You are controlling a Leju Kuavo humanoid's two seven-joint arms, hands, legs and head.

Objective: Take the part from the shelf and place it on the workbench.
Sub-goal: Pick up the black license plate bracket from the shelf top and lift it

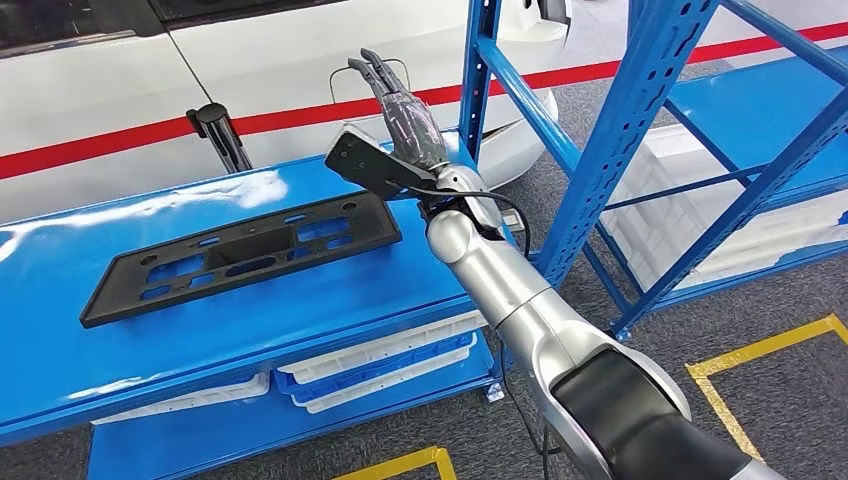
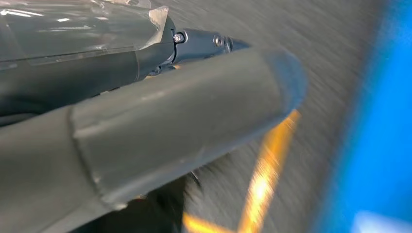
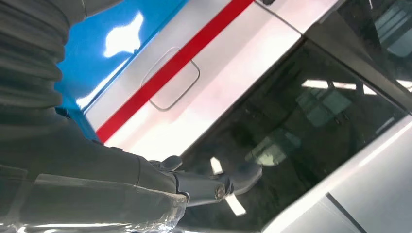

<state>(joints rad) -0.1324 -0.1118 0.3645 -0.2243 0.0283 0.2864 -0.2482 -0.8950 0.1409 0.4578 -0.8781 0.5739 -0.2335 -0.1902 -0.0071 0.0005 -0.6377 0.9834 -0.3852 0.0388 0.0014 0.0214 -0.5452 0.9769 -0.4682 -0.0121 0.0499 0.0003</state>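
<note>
1. While the right hand (image 1: 398, 105) is hovering above the far right end of the workbench (image 1: 60, 330), I am seeing the part (image 1: 243, 256) lying flat on the blue top, off toward the robot's left and nearer to the robot than the hand, apart from it.
2. I am reading the part's long axis as running nearly left to right across the bench, its right end tilting slightly away from the robot; that right end is lying just beside the black wrist plate (image 1: 362, 163) under the hand.
3. The right hand is holding nothing: its fingers are stretched out and apart, pointing up and away toward the white car (image 1: 100, 100) behind the bench.
4. I am getting the left hand (image 2: 145, 126) through its own wrist camera alone, blurred over grey floor and a yellow line; I cannot tell how its fingers are lying.
5. I am judging the right arm the nearer one, and the picking as still to come, since the part is still resting on the bench; the move ahead should be bringing the open right hand down over the part to grasp it.
6. Counting: one part, one workbench, one blue shelf rack (image 1: 640, 90) on the right, and three white trays (image 1: 390, 352) that I am making out stacked under the bench top, though more may be hiding there.
</note>
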